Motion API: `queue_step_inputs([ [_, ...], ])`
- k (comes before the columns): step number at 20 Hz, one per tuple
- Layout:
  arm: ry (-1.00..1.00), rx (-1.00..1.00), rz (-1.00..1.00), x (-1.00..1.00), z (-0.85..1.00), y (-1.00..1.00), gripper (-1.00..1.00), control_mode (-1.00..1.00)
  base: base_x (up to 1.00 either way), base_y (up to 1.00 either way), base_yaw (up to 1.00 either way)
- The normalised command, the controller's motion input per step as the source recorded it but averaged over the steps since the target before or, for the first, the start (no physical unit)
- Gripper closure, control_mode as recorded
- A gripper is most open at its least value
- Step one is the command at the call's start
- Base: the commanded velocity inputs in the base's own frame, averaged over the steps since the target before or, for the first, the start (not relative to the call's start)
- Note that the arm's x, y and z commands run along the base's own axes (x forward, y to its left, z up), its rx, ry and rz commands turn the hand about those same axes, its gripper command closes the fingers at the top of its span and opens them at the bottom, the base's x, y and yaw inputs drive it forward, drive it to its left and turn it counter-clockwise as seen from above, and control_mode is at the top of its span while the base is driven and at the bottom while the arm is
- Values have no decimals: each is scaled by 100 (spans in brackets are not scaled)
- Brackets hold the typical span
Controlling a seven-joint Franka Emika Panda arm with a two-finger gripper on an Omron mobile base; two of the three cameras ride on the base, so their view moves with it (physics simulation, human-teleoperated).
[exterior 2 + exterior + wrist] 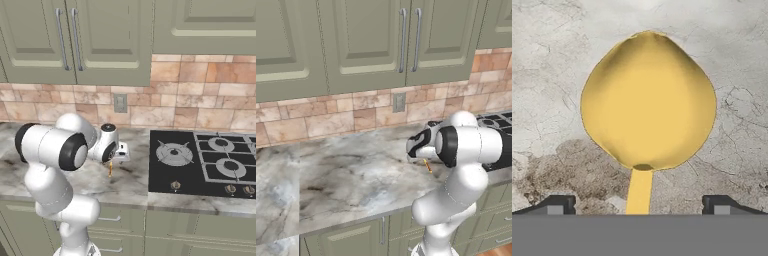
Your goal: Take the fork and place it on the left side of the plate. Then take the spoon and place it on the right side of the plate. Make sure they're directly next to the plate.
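Gripper (639, 205) over small orange-yellow round-bowled spoon (648, 100), jaws wide open, nothing held.
Spoon lies on grey marble counter (552, 75), bowl frame centre, handle running bottom centre between the fingertips (559, 205).

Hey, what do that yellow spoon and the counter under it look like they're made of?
The small orange-yellow round-bowled spoon looks like matte plastic: one even colour, soft shading, no metallic glint, though painted metal is possible. The grey-and-brown veined countertop looks like polished marble or similar stone, judging by its cloudy veins and fine cracks.
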Motion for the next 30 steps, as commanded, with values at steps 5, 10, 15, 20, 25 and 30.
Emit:
queue_step_inputs([
  [5, 5, 0, 0, -4, -32, -1, 100, -100, 0, 0, 0],
  [10, 8, 1, 0, -24, -19, 0, 100, -100, 0, 0, 0],
  [15, 2, 1, 5, -29, -3, -7, 100, -100, 0, 0, 0],
  [20, 0, 0, 7, -29, 22, -14, 100, -100, 0, 0, 0],
  [25, 0, 0, 10, -23, 57, -14, 100, -100, 0, 0, 0],
  [30, 4, 0, 5, -21, 64, -10, 100, -100, 0, 0, 0],
])
